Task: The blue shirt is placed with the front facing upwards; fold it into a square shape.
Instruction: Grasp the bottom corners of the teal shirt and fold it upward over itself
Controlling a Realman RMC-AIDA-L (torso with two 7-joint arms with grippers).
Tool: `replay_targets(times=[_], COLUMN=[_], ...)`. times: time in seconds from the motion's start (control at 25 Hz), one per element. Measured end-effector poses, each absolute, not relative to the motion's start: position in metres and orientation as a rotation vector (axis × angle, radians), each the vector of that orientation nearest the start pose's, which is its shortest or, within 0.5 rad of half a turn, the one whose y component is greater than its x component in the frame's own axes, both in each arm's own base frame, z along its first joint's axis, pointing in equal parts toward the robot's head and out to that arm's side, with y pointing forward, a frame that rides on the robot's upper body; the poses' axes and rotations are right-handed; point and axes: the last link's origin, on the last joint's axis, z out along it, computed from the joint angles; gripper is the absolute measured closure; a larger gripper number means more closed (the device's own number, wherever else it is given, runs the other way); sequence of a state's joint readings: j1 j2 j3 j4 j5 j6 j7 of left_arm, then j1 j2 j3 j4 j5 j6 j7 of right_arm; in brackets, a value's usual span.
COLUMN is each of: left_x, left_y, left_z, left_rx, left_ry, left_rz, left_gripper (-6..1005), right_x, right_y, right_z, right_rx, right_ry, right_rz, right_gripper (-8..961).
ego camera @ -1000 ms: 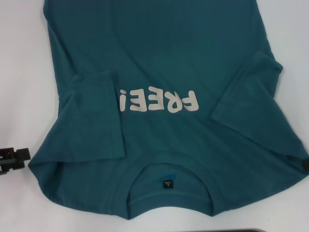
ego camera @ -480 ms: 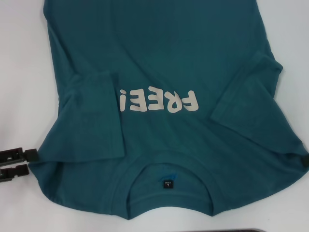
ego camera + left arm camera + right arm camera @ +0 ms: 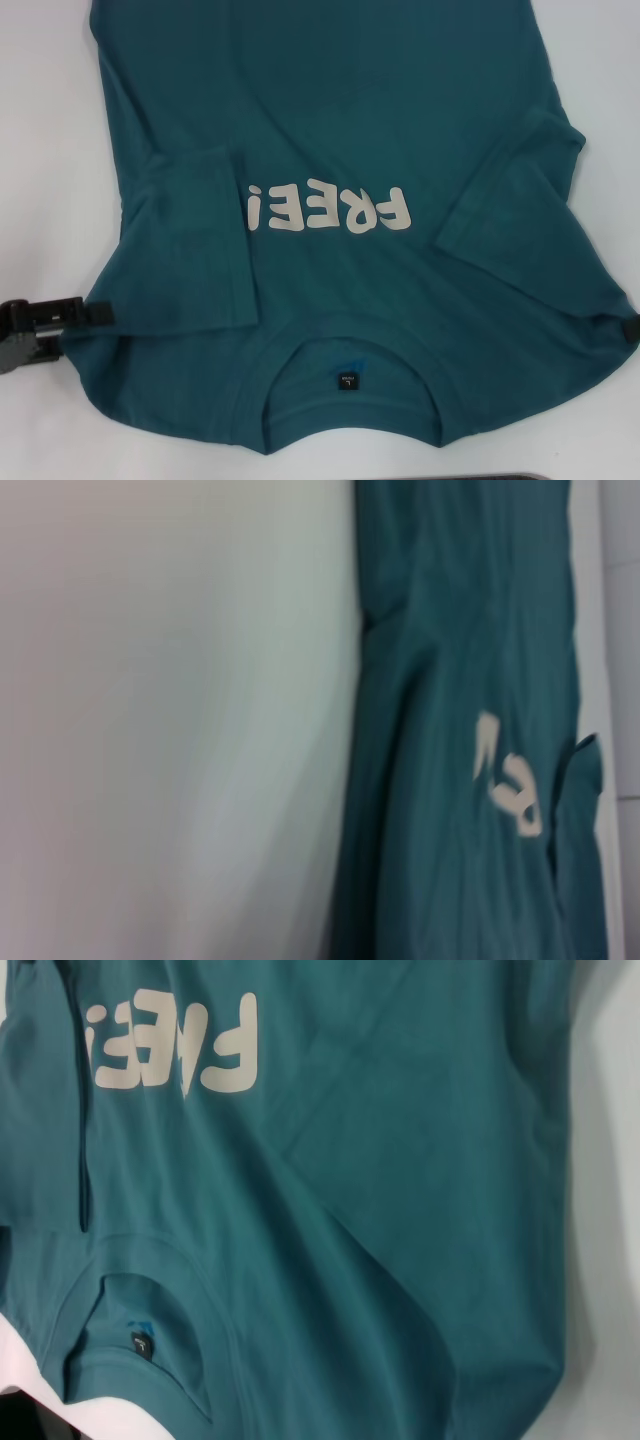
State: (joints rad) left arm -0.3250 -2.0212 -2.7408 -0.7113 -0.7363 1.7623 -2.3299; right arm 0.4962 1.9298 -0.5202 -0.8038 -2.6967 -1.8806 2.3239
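Note:
The blue shirt (image 3: 330,110) lies front up on the white table, collar toward me, both sleeves folded in over the chest. Cream lettering (image 3: 330,212) reads upside down, and a small dark neck label (image 3: 346,381) sits inside the collar. My left gripper (image 3: 75,330) is at the shirt's left shoulder edge, fingers apart, with the upper fingertip (image 3: 100,312) lying over the fabric edge. Only a black bit of my right gripper (image 3: 630,330) shows at the right shoulder edge. The left wrist view has the shirt (image 3: 450,660) side-on; the right wrist view shows the lettering (image 3: 170,1045) and label (image 3: 143,1344).
White table (image 3: 40,150) shows on both sides of the shirt, with a narrow strip on the right. The shirt's hem runs out of view at the top. A dark edge (image 3: 500,477) lies along the bottom of the head view.
My left gripper has moved right a little, from over the bare table to the shirt's shoulder edge, its upper finger now over the fabric. The shirt and right gripper have hardly moved.

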Motion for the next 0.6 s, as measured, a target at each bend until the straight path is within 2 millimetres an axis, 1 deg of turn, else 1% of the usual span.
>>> replay_targets(times=[0.12,0.4,0.6], left_x=[-0.3580,-0.3581,-0.3579], left_y=[0.2307,0.2286,0.2286], left_z=[0.0398,0.0366,0.0364], left_rx=[2.156,2.153,2.157], left_ry=[2.319,2.319,2.314], left_rz=[0.565,0.518,0.513], left_gripper=[303,377,543], right_x=[0.3459,0.3449,0.3454], right_y=[0.2645,0.2653,0.2646], right_z=[0.0788,0.0805,0.0811], right_rx=[-2.315,-2.318,-2.317], right_ry=[2.069,2.067,2.068], right_rz=[-0.103,-0.076,-0.068], right_gripper=[931,930,930])
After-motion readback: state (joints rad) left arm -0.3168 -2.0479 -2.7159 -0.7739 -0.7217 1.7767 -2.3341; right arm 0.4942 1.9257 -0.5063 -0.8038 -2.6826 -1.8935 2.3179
